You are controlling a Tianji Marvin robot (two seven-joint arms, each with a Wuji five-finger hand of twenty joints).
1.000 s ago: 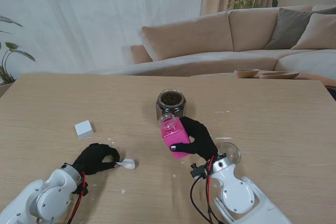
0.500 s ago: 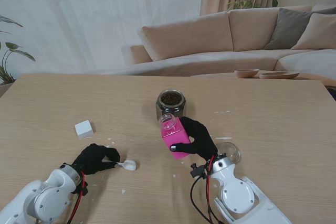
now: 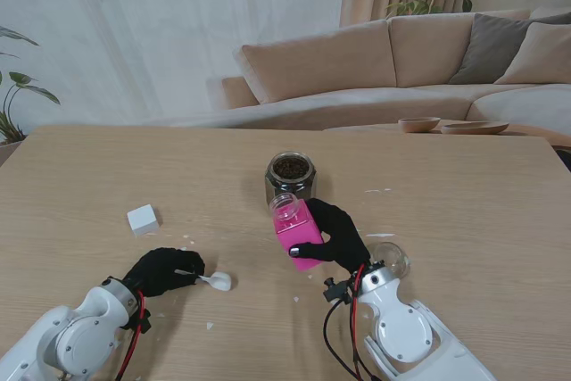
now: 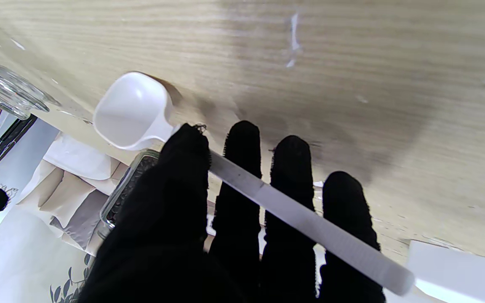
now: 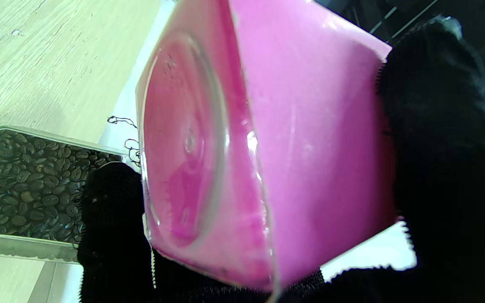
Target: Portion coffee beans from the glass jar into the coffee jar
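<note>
A: What do the hands have?
B: Left hand (image 3: pixel 163 271) is closing on the white scoop (image 3: pixel 214 280), handle lying flat along the counter (image 3: pixel 464 194), empty bowl pointing right. Right hand (image 3: pixel 337 234) clasps the pink coffee jar (image 3: pixel 297 230), tilted.
A: Progress?
B: Seemingly none portioned; glass jar (image 3: pixel 290 176) just beyond, full.

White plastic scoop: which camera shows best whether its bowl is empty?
The left wrist view: the white plastic scoop fills the frame, its bowl visibly empty, its handle across the left hand fingers. The stand view shows it small on the table; the right wrist view misses it.
</note>
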